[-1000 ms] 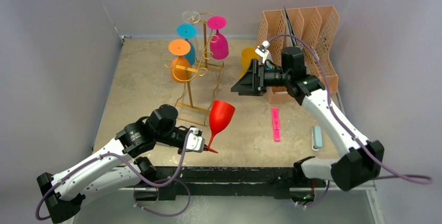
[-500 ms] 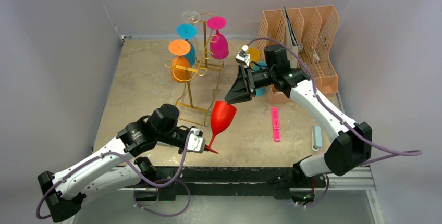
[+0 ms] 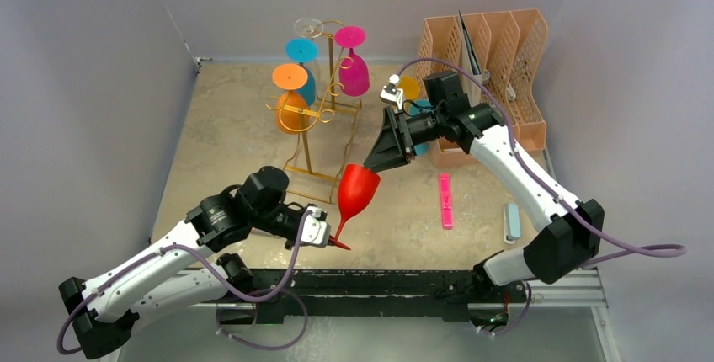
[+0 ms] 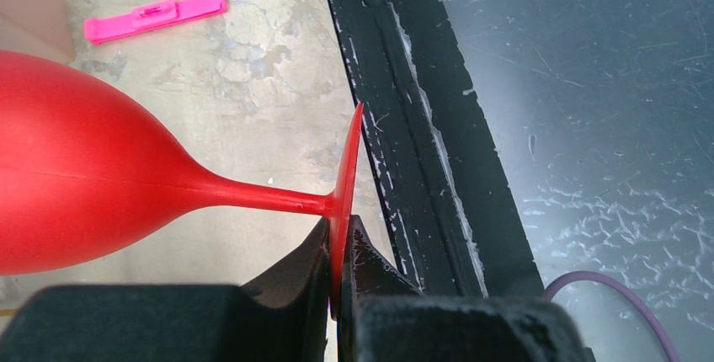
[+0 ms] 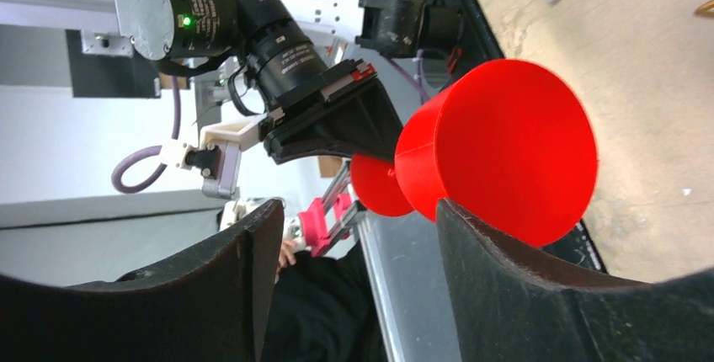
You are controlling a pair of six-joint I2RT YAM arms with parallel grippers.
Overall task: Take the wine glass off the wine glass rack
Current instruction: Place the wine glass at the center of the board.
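My left claw (image 4: 339, 242) pinches the red wine glass (image 3: 358, 192) by its foot, at 5 o'clock from the wine glass rack (image 3: 313, 118). My right claw (image 3: 376, 160) gapes wide by its cup. Next I think it must squeeze softly.

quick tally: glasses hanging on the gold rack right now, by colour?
Orange glass: 1
Blue glass: 1
Magenta glass: 1
Clear glass: 1
Total on the wine glass rack: 4
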